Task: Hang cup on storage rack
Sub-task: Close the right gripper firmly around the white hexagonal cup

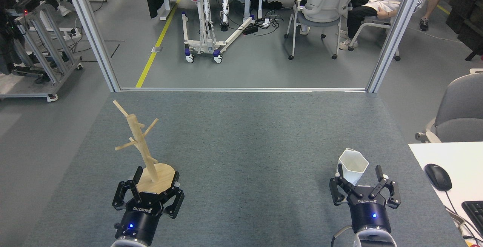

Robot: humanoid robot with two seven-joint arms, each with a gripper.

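Grey felt table (245, 145), busy lab behind. Left gripper (156, 186) has its fingers spread well above the storage rack (141, 145) base. Right gripper (360, 181) fingers are spread short of the cup (353, 165), which stands upright at the table's right side, not yet pinched.

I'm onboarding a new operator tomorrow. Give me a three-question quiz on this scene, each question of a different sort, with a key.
1. True or false: the cup already hangs on the storage rack.
2. Which hand is above the rack's round base? A) left hand B) right hand C) neither
3. Fill in: both hands have their fingers ____.

Key:
1. False; the cup stands on the grey table, near the right hand.
2. A; its fingers are well above the base.
3. Open.
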